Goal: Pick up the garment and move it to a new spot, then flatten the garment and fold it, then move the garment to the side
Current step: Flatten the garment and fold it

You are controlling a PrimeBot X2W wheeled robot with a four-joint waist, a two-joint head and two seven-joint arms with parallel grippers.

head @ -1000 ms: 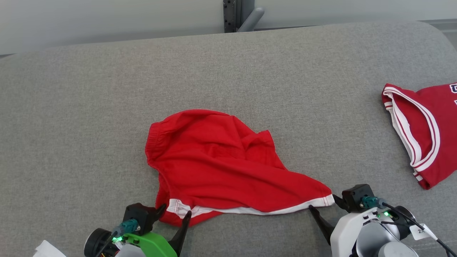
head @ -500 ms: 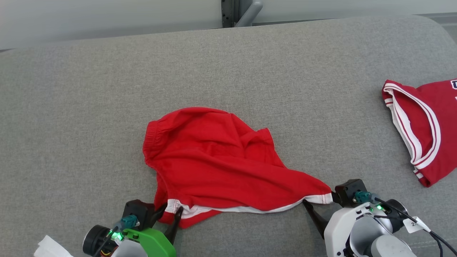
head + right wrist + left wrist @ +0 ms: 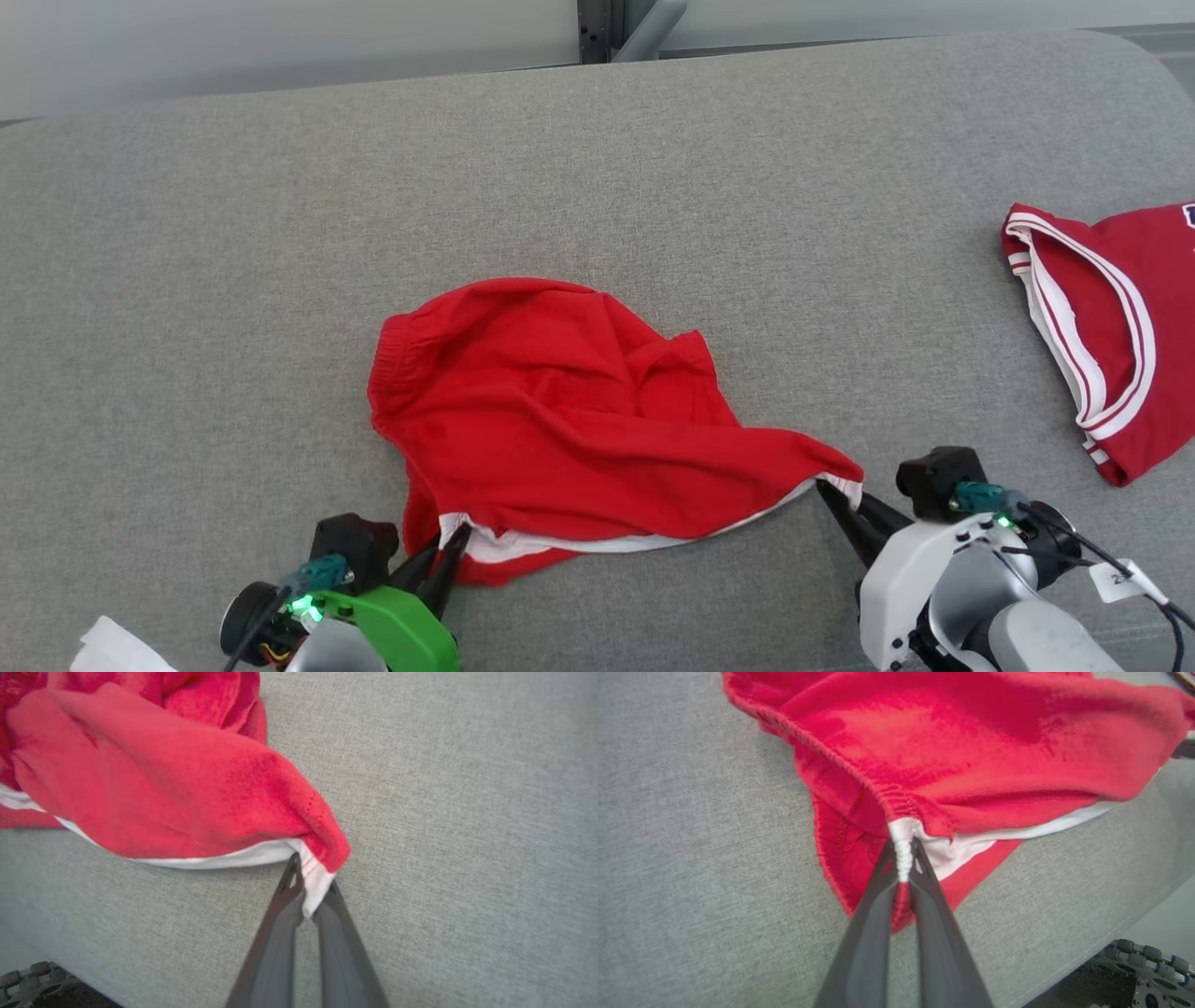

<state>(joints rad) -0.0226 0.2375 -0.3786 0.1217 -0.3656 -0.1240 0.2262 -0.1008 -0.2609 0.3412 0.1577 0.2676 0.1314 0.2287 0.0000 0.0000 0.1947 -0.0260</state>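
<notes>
Between the tips of my left pincer [image 3: 903,851] and right pincer [image 3: 312,877], I am clenching the red garment [image 3: 560,420] (white hem [image 3: 224,860]).

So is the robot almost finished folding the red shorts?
Not nearly. Done: the left claw and right claw are each shut on a white-trimmed hem corner of the crumpled red fabric shorts. In hand: picking them up; most of the cloth lies bunched on the grey fabric surface. Left: moving them to a new spot, flattening, folding, and setting them aside.
</notes>
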